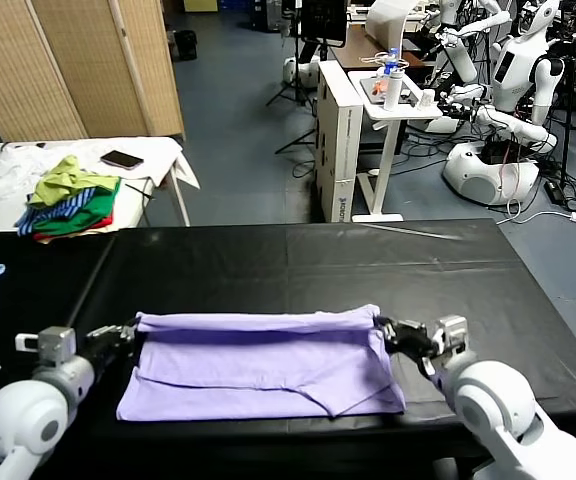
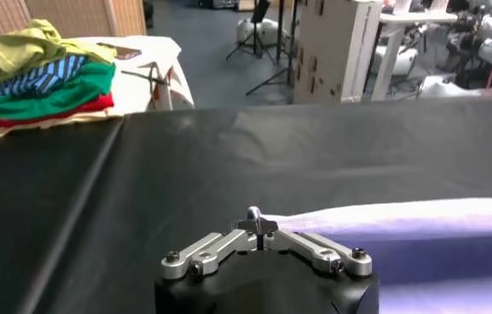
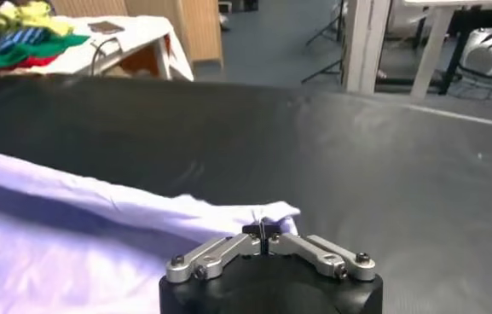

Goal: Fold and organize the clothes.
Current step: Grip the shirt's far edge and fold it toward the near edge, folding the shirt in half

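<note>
Flat, folded lavender T-shirt [image 1: 258,365] (far corners pinched by left fingers [image 1: 128,333], right fingers [image 1: 386,330]).

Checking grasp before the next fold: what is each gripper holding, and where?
Left gripper pinches the lavender T-shirt at its far left corner; right gripper pinches its far right corner.

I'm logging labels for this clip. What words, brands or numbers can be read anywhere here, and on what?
None can be read.
White cabinet: dark marks on its side, too small to read.
Lavender T-shirt: no lettering shows.
Black table cover: plain.
</note>
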Motion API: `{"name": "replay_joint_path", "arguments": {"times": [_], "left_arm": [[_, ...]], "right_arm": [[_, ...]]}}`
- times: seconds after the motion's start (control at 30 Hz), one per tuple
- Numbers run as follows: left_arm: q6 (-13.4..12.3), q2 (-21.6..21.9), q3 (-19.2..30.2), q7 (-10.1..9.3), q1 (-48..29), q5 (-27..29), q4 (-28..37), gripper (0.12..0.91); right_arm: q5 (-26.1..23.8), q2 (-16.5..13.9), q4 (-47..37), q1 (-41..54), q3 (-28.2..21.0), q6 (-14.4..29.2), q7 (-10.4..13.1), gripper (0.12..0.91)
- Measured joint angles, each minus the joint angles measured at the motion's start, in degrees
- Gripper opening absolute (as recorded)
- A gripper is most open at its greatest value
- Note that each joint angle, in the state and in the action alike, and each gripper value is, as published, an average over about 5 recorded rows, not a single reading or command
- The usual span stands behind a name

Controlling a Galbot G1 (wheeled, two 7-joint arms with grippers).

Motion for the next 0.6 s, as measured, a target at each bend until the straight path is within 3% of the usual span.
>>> {"name": "replay_joint_path", "arguments": {"times": [0.6], "left_arm": [[0.56, -2.43, -1.60, -1.20, 8.12, 4.07, -4.21, 0.144]], "right_arm": [[-1.70, -0.47, -0.21, -2.80, -0.62, -0.50, -0.09, 0.143]]}}
